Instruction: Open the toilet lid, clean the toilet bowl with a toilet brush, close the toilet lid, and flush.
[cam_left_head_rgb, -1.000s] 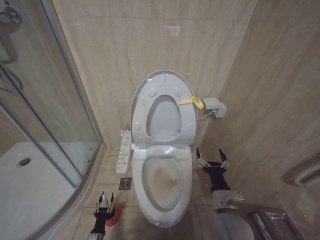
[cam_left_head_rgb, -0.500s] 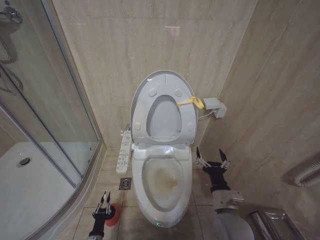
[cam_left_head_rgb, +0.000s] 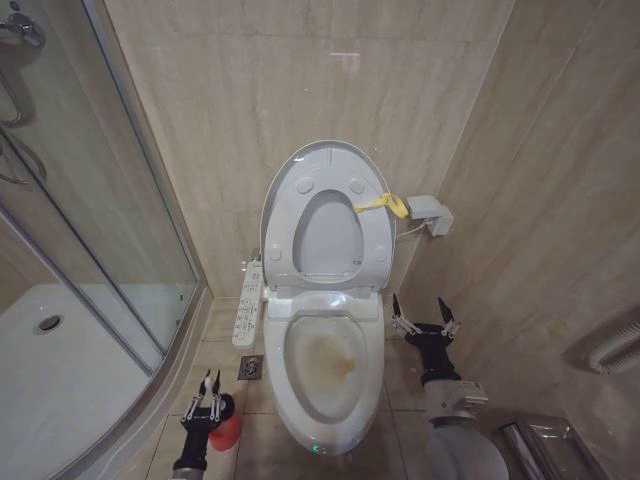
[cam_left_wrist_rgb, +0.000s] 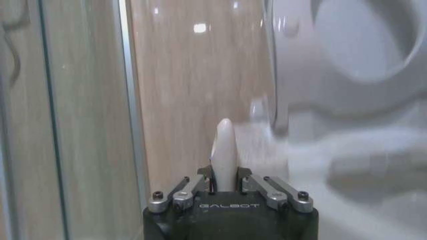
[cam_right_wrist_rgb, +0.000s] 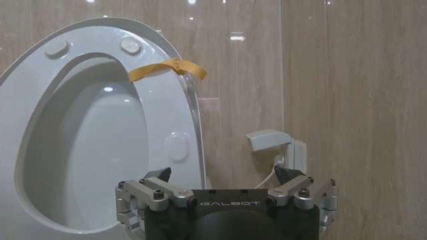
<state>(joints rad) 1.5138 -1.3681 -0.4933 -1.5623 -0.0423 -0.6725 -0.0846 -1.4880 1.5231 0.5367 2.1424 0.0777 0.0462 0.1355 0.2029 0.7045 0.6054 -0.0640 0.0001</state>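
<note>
Standing upright against the wall, the toilet lid (cam_left_head_rgb: 328, 165) is seen already raised, the seat ring folded up with it and its yellow ribbon tab (cam_left_head_rgb: 382, 205) at about 3 o'clock. Below it the toilet bowl (cam_left_head_rgb: 322, 365) lies exposed, its yellow-brown stain untouched. At about 8 o'clock from the bowl, the left claw (cam_left_head_rgb: 209, 404) is held over the red holder (cam_left_head_rgb: 226, 432) on the floor, clenched on the white handle of the toilet brush (cam_left_wrist_rgb: 222, 150), as is shown in the left wrist view. The right claw (cam_left_head_rgb: 421, 318) is parked at about 3 o'clock from the bowl, its fingers spread and empty. A slip is judged unlikely, since the thin handle is pinched firmly near its top. The holder is left standing on the floor as the brush is lifted.
</note>
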